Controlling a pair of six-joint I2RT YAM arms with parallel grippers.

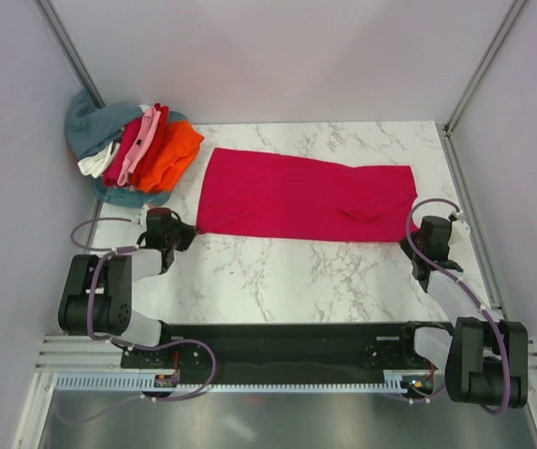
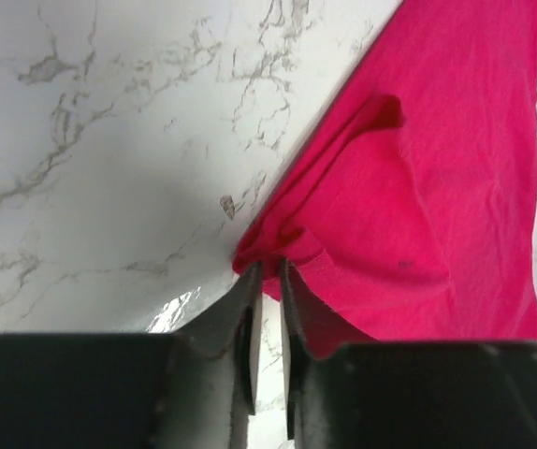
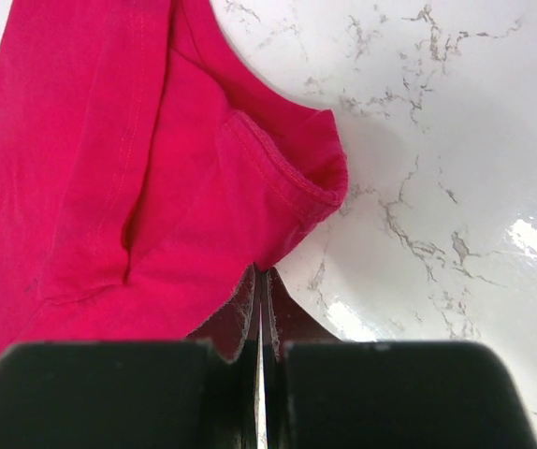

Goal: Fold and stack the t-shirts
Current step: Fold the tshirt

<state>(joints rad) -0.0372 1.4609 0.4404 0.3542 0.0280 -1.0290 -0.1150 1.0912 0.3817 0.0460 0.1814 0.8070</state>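
I see the crimson-magenta cloth t-shirt (image 1: 306,196) lying long across the white marble counter (image 1: 278,281). Left gripper (image 2: 268,267) is nearly together at its near-left corner, pinch unclear. Right gripper (image 3: 260,271) is pressed together at its near-right edge.

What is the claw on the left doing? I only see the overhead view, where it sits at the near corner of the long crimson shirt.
Observer: Its wrist camera shows the left gripper pinching that corner of the crimson t-shirt. The cloth bunches up at the fingertips.
Operator: And the other claw?
Observer: The right gripper is shut on the shirt's other near corner, with its fingers pressed together.
Operator: Is the cloth flat there?
Observer: No. Just beyond that grip a hemmed sleeve lies rumpled, with a long crease running beside it.
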